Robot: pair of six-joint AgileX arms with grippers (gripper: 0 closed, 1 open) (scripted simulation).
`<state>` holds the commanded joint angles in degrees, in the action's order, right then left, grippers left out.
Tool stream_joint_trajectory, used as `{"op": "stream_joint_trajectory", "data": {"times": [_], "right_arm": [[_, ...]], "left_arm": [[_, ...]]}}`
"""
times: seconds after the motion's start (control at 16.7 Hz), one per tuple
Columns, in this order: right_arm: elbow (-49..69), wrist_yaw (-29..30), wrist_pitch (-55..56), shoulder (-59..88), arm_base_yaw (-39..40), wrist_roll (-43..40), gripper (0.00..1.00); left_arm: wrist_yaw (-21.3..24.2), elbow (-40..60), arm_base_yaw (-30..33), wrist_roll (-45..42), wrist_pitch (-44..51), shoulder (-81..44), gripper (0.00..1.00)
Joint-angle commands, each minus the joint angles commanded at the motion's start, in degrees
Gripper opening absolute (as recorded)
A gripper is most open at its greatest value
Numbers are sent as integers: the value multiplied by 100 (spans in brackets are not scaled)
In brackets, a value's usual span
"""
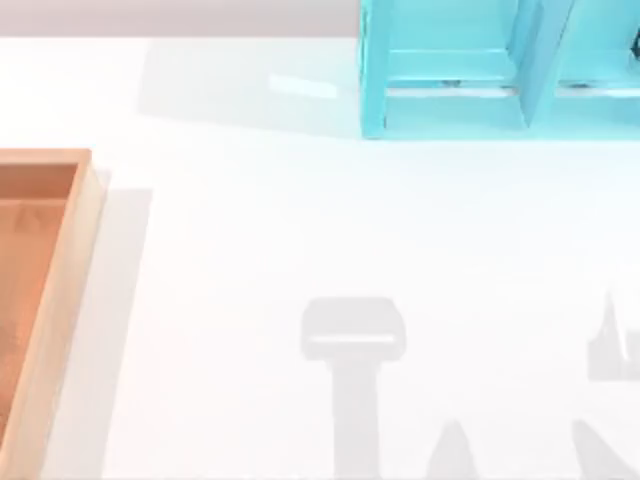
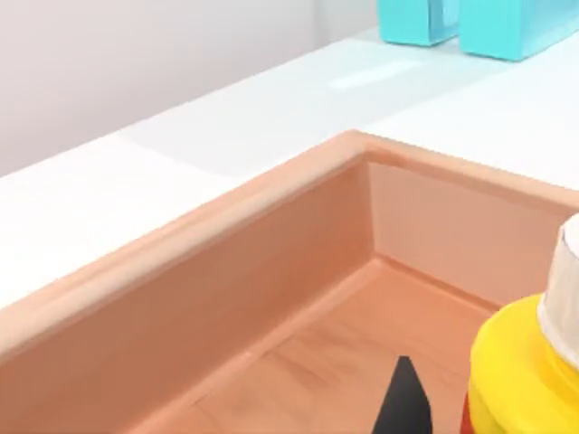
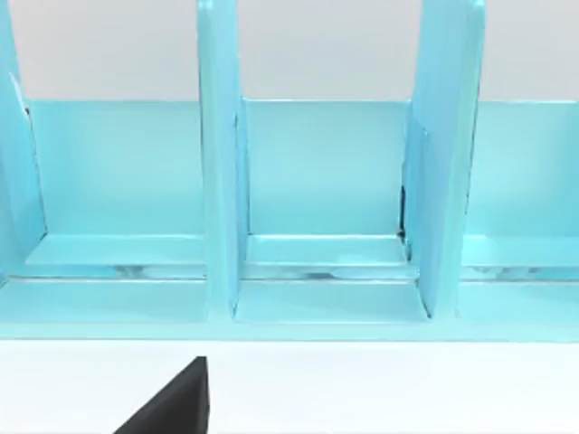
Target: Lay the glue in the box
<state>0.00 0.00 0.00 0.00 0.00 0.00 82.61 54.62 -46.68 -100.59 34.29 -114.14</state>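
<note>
The glue (image 2: 523, 371), a yellow bottle with a white cap, hangs close in the left wrist view, over the box's orange-brown floor near a corner. My left gripper (image 2: 457, 418) is shut on the glue, with one black fingertip (image 2: 403, 402) showing beside the bottle. The box (image 1: 78, 260) lies at the table's left edge in the top view, with light tan walls (image 2: 226, 226). My right gripper (image 3: 172, 407) is parked facing the cyan shelf.
A cyan compartment shelf unit (image 1: 470, 80) stands at the back right of the table, its upright dividers (image 3: 222, 163) seen from the right wrist. Grey shadows of the arms fall on the white tabletop (image 1: 350, 330) in front.
</note>
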Motion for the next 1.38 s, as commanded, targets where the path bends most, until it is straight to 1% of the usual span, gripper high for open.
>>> {"op": "stream_joint_trajectory", "data": {"times": [0.24, 0.54, 1.32, 1.38], "right_arm": [[0, 0, 0, 0, 0, 0, 100], [0, 0, 0, 0, 0, 0, 100], [0, 0, 0, 0, 0, 0, 100], [0, 0, 0, 0, 0, 0, 100]], "left_arm": [[195, -212, 243, 474, -186, -47, 0], [219, -227, 246, 501, -186, -57, 0], [219, -227, 246, 501, -186, -57, 98], [219, -227, 246, 501, -186, -57, 100]]}}
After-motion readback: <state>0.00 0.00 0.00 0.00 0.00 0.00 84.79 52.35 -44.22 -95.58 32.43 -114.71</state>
